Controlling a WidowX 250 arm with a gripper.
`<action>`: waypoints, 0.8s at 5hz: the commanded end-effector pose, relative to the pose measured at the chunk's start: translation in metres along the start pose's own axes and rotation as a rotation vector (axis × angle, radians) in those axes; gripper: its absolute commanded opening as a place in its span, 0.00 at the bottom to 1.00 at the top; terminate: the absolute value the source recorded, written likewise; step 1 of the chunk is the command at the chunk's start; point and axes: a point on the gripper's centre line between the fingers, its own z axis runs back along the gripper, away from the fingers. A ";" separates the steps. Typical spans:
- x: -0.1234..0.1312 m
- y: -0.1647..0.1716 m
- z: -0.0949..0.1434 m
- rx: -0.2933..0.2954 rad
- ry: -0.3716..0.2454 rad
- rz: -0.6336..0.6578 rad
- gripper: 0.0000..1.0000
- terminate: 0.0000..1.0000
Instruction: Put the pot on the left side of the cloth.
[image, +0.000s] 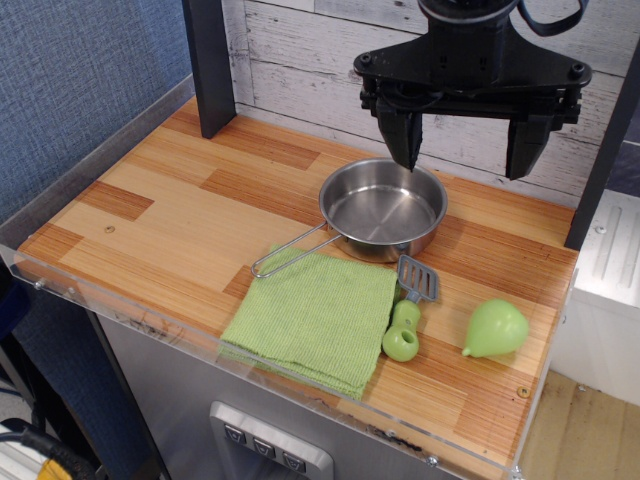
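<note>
Stainless-steel, the pot (383, 209) is seen behind the cloth (314, 318), handle overlapping it, while the gripper (467, 140) is held above with fingers spread and empty, so a descent and rim grasp appear needed.

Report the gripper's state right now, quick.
Gripper: open, fingers spread wide, holding nothing, hovering above the pot.
</note>
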 end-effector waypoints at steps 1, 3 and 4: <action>0.000 0.000 0.000 0.000 0.000 0.000 1.00 0.00; 0.023 0.026 -0.012 -0.001 0.015 0.052 1.00 0.00; 0.034 0.042 -0.020 0.012 0.012 0.083 1.00 0.00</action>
